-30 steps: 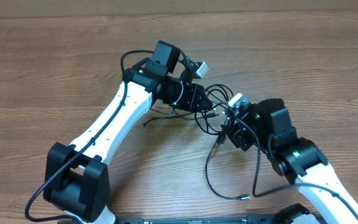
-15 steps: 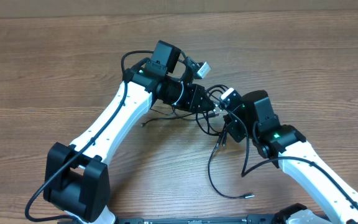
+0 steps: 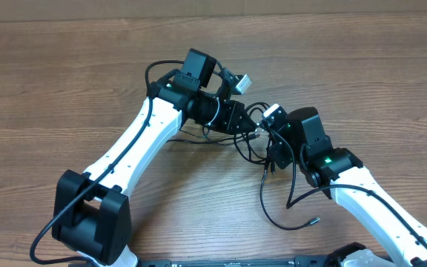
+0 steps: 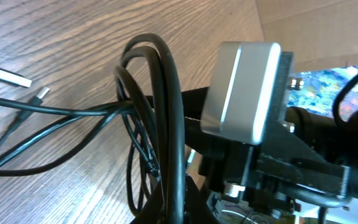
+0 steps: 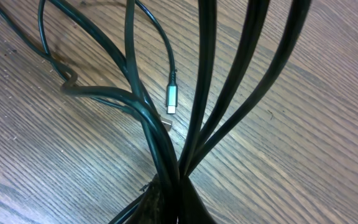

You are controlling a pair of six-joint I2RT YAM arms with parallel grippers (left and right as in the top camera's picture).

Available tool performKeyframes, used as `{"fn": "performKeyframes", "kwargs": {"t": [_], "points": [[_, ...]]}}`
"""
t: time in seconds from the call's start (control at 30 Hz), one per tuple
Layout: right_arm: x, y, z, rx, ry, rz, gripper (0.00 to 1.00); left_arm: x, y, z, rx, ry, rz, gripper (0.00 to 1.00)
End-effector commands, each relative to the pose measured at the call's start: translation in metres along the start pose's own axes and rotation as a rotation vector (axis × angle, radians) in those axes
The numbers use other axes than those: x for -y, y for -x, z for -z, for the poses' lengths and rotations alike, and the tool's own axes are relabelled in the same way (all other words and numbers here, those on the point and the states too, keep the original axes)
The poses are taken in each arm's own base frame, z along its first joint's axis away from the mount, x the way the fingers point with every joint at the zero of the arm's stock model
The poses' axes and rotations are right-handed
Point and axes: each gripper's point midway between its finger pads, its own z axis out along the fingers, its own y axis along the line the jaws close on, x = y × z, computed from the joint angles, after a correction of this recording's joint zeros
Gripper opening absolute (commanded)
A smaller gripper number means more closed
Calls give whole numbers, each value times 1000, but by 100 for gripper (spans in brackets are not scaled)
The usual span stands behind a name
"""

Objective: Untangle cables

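Jaws on both arms are closed down on cord. At the bottom edge of the right wrist view several strands of the cables (image 5: 164, 155) funnel together into the right gripper (image 3: 272, 156). At the bottom centre of the left wrist view a looped bunch drops into the left gripper (image 3: 250, 132) the same way, though the pads themselves are hidden under the cord. Just outward, the two grippers sit close together at the centre of the overhead frame, with the knot of loops between and around them. Further out, a silver-tipped plug (image 5: 172, 99) lies on the wooden table (image 3: 65, 74) near the middle of the right wrist view. One long free tail (image 3: 288, 227) curves toward the lower centre of the overhead frame and ends in a small plug end (image 3: 314, 220). The cords look light, limp and smooth-jacketed, so they probably slip through a bundled grip and drag their neighbours along. A single strand just behind a plug seems the better hold, since the plug acts as a stop and can be fed back through a loop.
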Motion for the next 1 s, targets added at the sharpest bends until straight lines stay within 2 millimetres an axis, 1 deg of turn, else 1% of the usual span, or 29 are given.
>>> {"fn": "performKeyframes", "kwargs": {"t": [0.0, 0.1, 0.13, 0.27, 0.3, 0.33, 0.43, 0.53, 0.6, 0.63, 0.67, 0.7, 0.87, 0.97], "points": [[-7, 10, 5, 31, 41, -20, 4, -13, 3, -2, 12, 63, 0, 5], [-12, 17, 12, 67, 75, -18, 4, -28, 6, -1, 33, 153, 21, 4], [-13, 23, 18, 92, 81, -28, 4, -37, 8, 1, 46, 203, 42, 4], [-15, 34, 34, 152, 94, -47, 4, -51, 11, 5, 70, 288, 67, 5], [-19, 41, 44, 190, 116, -45, 4, -56, 12, 6, 78, 319, 69, 9], [-21, 44, 49, 208, 125, -42, 4, -58, 13, 7, 81, 332, 69, 16], [-24, 51, 62, 255, 146, -44, 4, -63, 13, 9, 87, 358, 68, 26], [-31, 58, 76, 301, 178, -34, 4, -69, 15, 11, 97, 397, 68, 51], [-31, 61, 85, 325, 180, -37, 4, -71, 15, 12, 100, 409, 68, 58], [-31, 62, 90, 337, 178, -39, 4, -71, 15, 13, 100, 412, 68, 64], [-31, 62, 92, 342, 177, -41, 4, -71, 15, 13, 100, 412, 68, 74], [-31, 63, 96, 352, 174, -40, 4, -71, 15, 13, 100, 412, 68, 100], [-32, 62, 109, 373, 169, -38, 4, -71, 12, 12, 89, 411, 76, 100], [-32, 61, 113, 375, 169, -43, 4, -60, 9, 8, 62, 341, 40, 99]]}}
